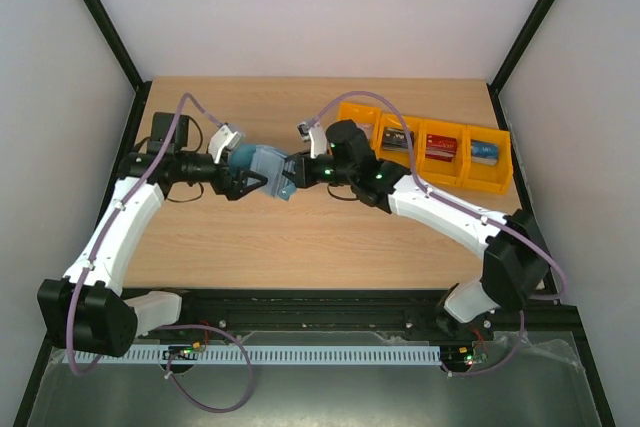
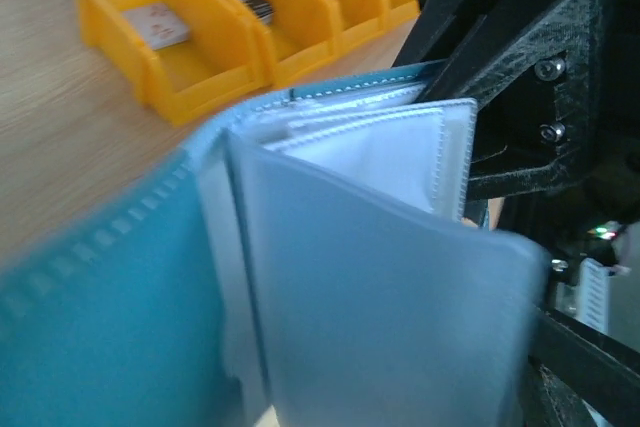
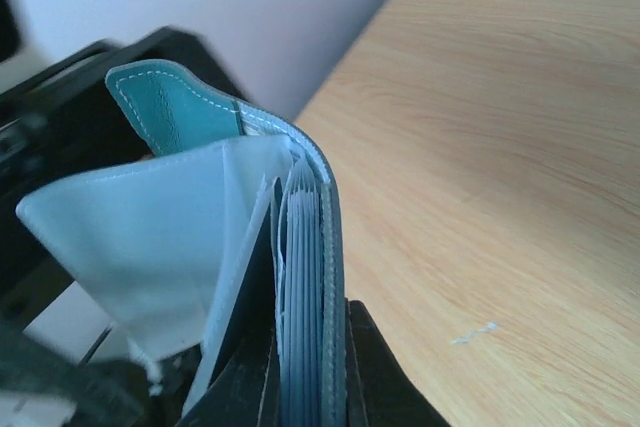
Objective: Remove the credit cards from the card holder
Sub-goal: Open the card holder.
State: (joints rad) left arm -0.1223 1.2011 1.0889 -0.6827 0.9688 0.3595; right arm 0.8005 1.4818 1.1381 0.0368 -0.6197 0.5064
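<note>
The teal-blue card holder (image 1: 264, 167) hangs open above the table between my two grippers. My left gripper (image 1: 246, 183) is open at its left half; in the left wrist view the holder (image 2: 380, 297) fills the frame and hides my fingers. My right gripper (image 1: 293, 173) is shut on the other half. In the right wrist view the black fingers (image 3: 375, 372) pinch the stacked pale pockets and the teal cover (image 3: 335, 247). No card shows in the pockets. A grey card (image 2: 155, 24), a dark card (image 1: 397, 139), a red card (image 1: 440, 147) and a blue card (image 1: 484, 150) lie in the orange bins.
A row of orange bins (image 1: 460, 175) stands at the back right of the wooden table (image 1: 300, 247); the right arm reaches over its left end. A black box (image 1: 160, 129) with cables at the back left is part of the left arm.
</note>
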